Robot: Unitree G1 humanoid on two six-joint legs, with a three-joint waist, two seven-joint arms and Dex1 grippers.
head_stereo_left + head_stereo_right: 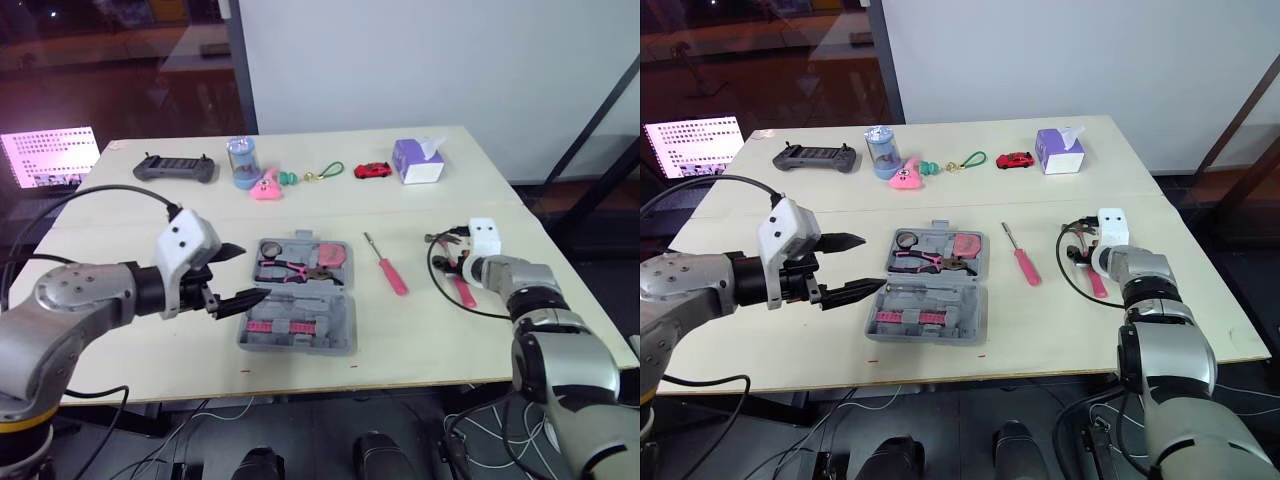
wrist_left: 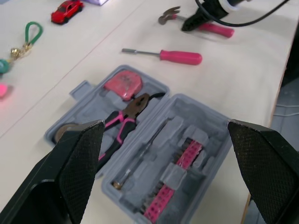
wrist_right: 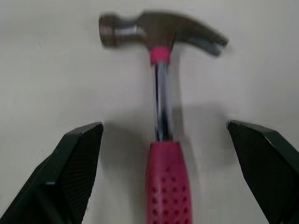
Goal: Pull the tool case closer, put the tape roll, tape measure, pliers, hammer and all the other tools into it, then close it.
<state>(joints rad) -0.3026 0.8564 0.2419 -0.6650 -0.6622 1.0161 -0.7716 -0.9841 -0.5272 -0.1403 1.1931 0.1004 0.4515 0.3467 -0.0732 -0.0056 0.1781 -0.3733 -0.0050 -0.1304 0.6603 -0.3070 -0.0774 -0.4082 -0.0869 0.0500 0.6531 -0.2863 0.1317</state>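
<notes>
The hammer is straddled by the open right gripper; the left gripper is spread beside the tool case.

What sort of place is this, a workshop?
Probably an office-like test lab, not a workshop: a plain table by a white wall, a lit screen beside it, and a toy car and tissue box set out beyond the tool case.

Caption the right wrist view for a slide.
Open right gripper straddling a pink-handled hammer lying on the table.
</notes>
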